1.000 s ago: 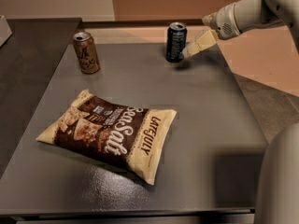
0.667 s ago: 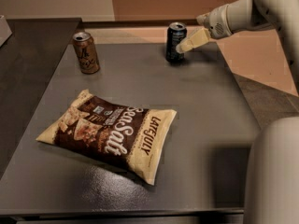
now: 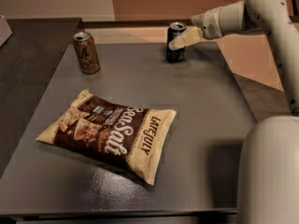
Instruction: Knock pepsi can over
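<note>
The pepsi can (image 3: 175,43), dark navy with a silver top rim, stands upright at the far edge of the dark grey table (image 3: 205,111). My gripper (image 3: 174,45) reaches in from the right, a cream finger across the front of the can's upper part. The arm (image 3: 233,17) stretches back to the upper right.
A brown-gold can (image 3: 86,52) stands upright at the far left of the table. A brown and cream chip bag (image 3: 110,134) lies flat near the middle front. The robot's white body (image 3: 268,171) fills the lower right. A second dark surface (image 3: 28,45) lies to the left.
My gripper has moved left and a little up, from beside the can's right side to its upper part. The can still stands upright.
</note>
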Robot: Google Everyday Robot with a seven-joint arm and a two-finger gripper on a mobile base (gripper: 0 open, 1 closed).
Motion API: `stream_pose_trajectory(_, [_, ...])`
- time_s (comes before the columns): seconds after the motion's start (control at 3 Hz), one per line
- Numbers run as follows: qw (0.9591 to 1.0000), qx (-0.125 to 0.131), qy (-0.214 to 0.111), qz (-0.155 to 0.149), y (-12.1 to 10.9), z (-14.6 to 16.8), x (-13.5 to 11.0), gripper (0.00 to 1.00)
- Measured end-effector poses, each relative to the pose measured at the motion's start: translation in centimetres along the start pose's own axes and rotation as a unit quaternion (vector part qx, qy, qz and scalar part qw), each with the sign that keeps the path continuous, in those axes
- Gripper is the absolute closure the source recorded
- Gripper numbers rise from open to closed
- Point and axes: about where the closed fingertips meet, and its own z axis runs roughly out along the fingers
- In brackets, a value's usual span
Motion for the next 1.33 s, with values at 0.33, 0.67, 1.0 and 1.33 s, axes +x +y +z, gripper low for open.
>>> stream_pose_trajectory(0.33, [0.9999, -0.011, -0.002, 0.007, 0.5, 0.8, 0.2, 0.13])
stream_pose_trajectory(0.67, [0.9997, -0.021, 0.001, 0.011, 1.0, 1.1, 0.4, 0.37])
stream_pose_trajectory(1.0, [0.9996, -0.028, 0.004, 0.008, 1.6, 0.9, 0.3, 0.59])
stream_pose_trajectory(1.33, [0.9994, -0.03, 0.01, -0.014, 2.6, -0.5, -0.6, 0.83])
